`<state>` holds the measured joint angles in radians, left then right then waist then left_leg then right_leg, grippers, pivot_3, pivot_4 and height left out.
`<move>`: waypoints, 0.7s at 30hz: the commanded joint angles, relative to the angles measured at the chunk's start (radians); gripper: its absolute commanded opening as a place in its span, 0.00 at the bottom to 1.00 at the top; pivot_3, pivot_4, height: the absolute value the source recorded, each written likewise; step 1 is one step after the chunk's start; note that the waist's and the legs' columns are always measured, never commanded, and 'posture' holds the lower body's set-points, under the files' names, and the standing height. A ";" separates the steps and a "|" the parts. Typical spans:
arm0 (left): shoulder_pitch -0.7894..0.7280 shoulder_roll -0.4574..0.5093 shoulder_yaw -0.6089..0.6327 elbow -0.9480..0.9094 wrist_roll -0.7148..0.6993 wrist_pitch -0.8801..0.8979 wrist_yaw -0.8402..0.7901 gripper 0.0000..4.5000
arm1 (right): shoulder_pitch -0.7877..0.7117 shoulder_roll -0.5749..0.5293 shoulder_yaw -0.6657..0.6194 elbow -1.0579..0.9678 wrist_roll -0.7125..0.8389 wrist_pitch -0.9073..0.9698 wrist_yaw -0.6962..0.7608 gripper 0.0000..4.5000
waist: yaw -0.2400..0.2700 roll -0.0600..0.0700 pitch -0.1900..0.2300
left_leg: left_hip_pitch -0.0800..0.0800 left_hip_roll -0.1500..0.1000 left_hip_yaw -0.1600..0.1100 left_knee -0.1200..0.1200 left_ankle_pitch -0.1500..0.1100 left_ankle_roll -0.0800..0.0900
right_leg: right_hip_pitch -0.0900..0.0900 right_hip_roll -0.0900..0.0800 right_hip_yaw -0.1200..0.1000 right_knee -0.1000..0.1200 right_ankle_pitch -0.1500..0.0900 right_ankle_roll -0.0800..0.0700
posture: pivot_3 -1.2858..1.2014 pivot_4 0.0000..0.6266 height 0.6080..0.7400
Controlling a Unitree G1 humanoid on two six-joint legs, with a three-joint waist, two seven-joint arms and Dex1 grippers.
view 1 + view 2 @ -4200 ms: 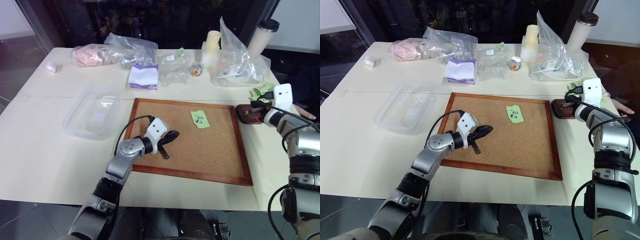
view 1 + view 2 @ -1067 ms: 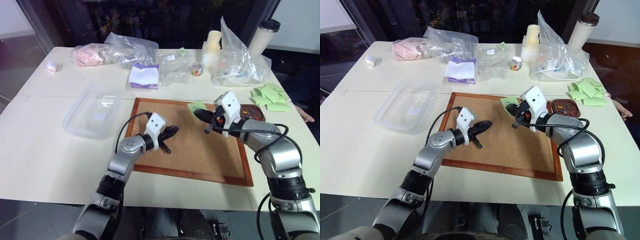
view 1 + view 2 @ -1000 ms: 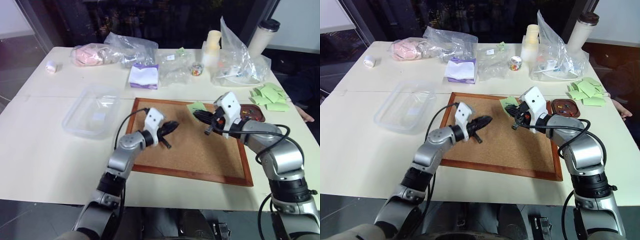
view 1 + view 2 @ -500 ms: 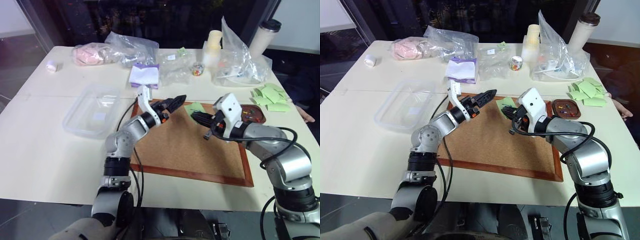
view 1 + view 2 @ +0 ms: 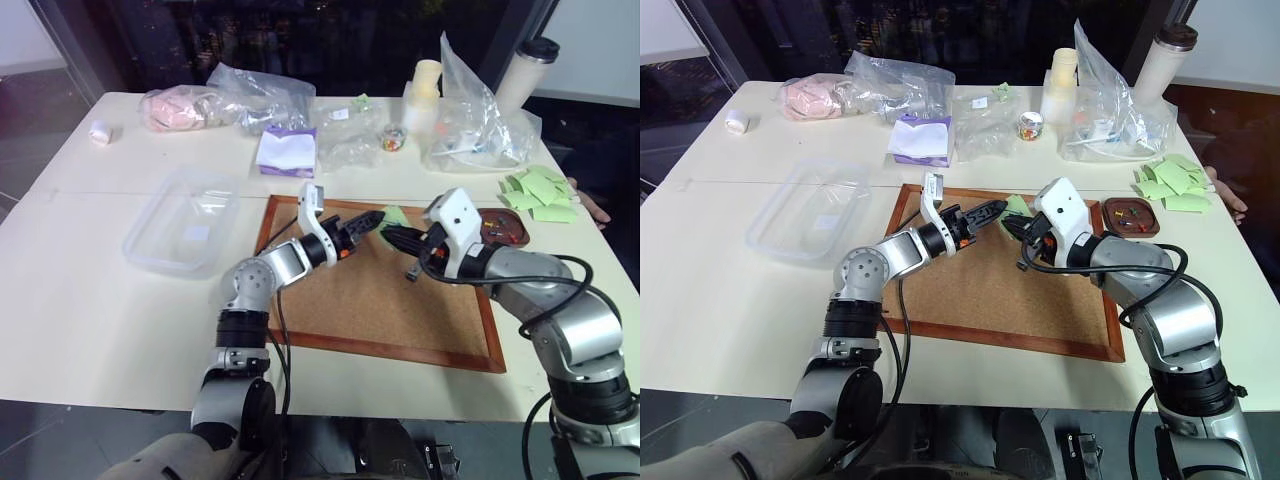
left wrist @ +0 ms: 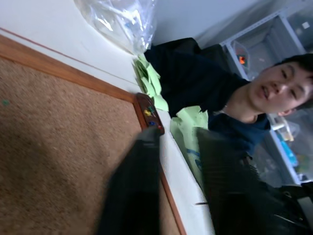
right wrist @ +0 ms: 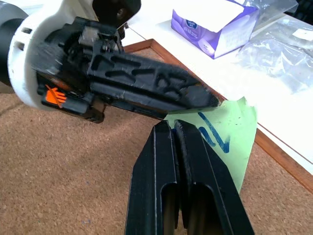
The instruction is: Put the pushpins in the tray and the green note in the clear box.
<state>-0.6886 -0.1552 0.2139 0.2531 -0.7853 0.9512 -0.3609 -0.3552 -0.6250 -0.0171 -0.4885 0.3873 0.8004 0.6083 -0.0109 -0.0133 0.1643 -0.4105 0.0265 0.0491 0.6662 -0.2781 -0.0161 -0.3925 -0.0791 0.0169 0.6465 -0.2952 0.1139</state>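
You have one green note [image 7: 230,128] pinched by the closed right fingers, the left [image 7: 208,100] still closing, above the corkboard [image 5: 380,300], one tray [image 5: 505,226] beside

Nothing I can actually read from here.

The one mark I see is a blue hand-drawn scribble, rather like a tick or a zigzag stroke, on the small light-green square paper note [image 7: 226,128]; I can't make it out as a letter or a number. No brand or label on the other things is legible to me.
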 commanded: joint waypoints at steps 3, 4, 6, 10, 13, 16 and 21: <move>0.001 -0.012 -0.017 -0.029 -0.017 -0.002 0.011 0.01 | -0.013 -0.024 -0.028 -0.046 0.009 -0.013 0.000 0.00 | 0.000 0.000 0.000 | 0.000 0.000 0.000 0.000 0.000 0.000 | 0.000 0.000 0.000 0.000 0.000 0.000 | 0.52 0.24 1.00; 0.003 -0.008 -0.025 -0.029 -0.006 -0.014 0.011 0.01 | -0.015 -0.027 -0.031 -0.048 0.012 -0.011 -0.001 0.00 | 0.000 0.000 0.000 | 0.000 0.000 0.000 0.000 0.000 0.000 | 0.000 0.000 0.000 0.000 0.000 0.000 | 0.52 0.24 1.00; 0.009 0.002 -0.041 -0.024 0.022 -0.044 0.004 0.01 | -0.015 -0.035 -0.040 -0.058 0.016 -0.008 -0.001 0.00 | 0.000 0.000 0.000 | 0.000 0.000 0.000 0.000 0.000 0.000 | 0.000 0.000 0.000 0.000 0.000 0.000 | 0.52 0.24 1.00; 0.020 0.041 -0.085 -0.016 0.083 -0.103 -0.034 0.01 | -0.024 -0.054 -0.089 -0.068 0.035 0.001 -0.004 0.00 | 0.000 0.000 0.000 | 0.000 0.000 0.000 0.000 0.000 0.000 | 0.000 0.000 0.000 0.000 0.000 0.000 | 0.52 0.24 1.00; 0.039 0.087 -0.141 -0.042 0.130 -0.140 -0.092 0.01 | -0.042 -0.071 -0.157 -0.015 0.042 -0.009 -0.012 0.00 | 0.001 0.000 0.000 | 0.000 0.000 0.000 0.000 0.000 0.000 | 0.000 0.000 0.000 0.000 0.000 0.000 | 0.52 0.24 1.00; 0.079 0.152 -0.220 -0.123 0.166 -0.168 -0.177 0.01 | -0.065 -0.081 -0.208 0.093 0.026 -0.043 -0.022 0.00 | 0.000 0.000 0.000 | 0.000 0.000 0.000 0.000 0.000 0.000 | 0.000 0.000 0.000 0.000 0.000 0.000 | 0.52 0.24 1.00; 0.151 0.280 -0.309 -0.302 0.210 -0.227 -0.291 0.01 | -0.127 -0.091 -0.248 0.374 -0.027 -0.112 -0.056 0.00 | -0.002 0.000 0.000 | 0.000 0.000 0.001 0.000 0.000 0.000 | 0.000 0.000 0.000 0.000 0.000 0.000 | 0.52 0.24 1.00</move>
<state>-0.5346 0.1067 -0.0757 0.0407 -0.5844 0.7584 -0.6086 -0.4581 -0.6968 -0.2235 -0.1773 0.3843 0.7235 0.5714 -0.0127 -0.0132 0.1642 -0.4103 0.0266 0.0510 0.6658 -0.2780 -0.0165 -0.3930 -0.0794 0.0181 0.6467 -0.2953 0.1137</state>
